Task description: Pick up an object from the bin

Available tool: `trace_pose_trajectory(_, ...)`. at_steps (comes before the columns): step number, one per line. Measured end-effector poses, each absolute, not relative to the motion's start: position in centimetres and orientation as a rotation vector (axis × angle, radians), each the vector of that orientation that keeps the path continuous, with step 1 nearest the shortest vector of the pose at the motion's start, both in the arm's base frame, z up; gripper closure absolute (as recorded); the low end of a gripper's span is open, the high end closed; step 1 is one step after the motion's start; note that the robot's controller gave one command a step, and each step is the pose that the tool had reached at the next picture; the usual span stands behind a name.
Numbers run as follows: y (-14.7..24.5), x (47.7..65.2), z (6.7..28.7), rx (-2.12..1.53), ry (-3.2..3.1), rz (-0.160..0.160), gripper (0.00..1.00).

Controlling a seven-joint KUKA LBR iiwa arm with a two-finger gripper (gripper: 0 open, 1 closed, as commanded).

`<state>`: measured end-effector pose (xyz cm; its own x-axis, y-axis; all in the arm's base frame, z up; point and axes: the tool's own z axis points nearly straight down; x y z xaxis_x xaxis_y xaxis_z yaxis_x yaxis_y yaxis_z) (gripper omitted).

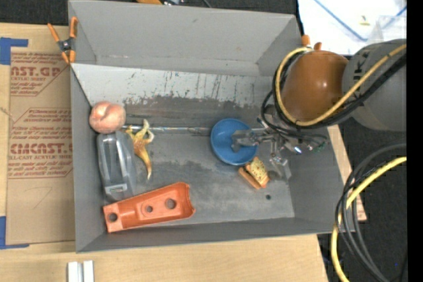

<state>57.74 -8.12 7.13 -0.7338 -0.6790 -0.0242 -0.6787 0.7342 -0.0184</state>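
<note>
My gripper (267, 144) hangs low in the right part of the bin, under the arm's orange dome. Its metal parts overlap the right edge of a round blue disc (227, 140) lying on the bin floor. Just below the gripper, toward the front, lies a small yellow-brown block (256, 175). I cannot make out anything held in the gripper.
At the left wall lie a pink peach-like ball (107, 117), a yellow banana-shaped toy (141, 144) and a clear plastic piece (115, 166). An orange bracket with holes (149, 207) lies at the front left. A thin metal rod (178, 129) runs from the ball toward the disc.
</note>
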Motion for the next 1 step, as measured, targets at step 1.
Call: trace_pose_trajectory(1, -8.33, 57.93, 7.09, -1.277, 2.826, -0.024, 1.00)
